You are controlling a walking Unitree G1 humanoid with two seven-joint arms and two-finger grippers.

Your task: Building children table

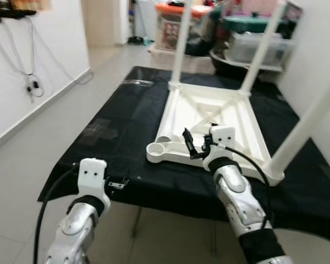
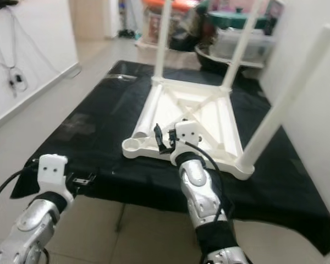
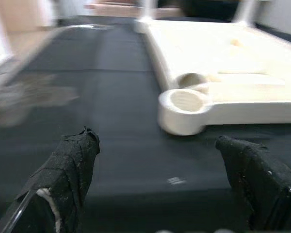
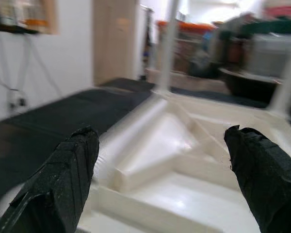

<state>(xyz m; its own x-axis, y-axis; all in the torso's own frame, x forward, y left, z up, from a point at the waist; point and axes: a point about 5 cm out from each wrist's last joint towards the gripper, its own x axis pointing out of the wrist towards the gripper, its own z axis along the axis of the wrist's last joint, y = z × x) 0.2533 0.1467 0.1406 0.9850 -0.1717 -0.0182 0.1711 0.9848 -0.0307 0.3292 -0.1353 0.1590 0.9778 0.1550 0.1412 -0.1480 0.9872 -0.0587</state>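
Observation:
A white children's table lies upside down on a black cloth. Three white legs stand up from it: far left, far right and near right. The near left corner holds an empty round socket, also close in the left wrist view. My right gripper hovers over the table's near rail, just right of that socket, open with nothing between its fingers. My left gripper sits low at the cloth's front edge, open and empty, facing the socket.
A white wall with hanging cables runs along the left over a tiled floor. Storage bins and clutter crowd the back. Another white wall stands at the right. The cloth's front edge drops off near my arms.

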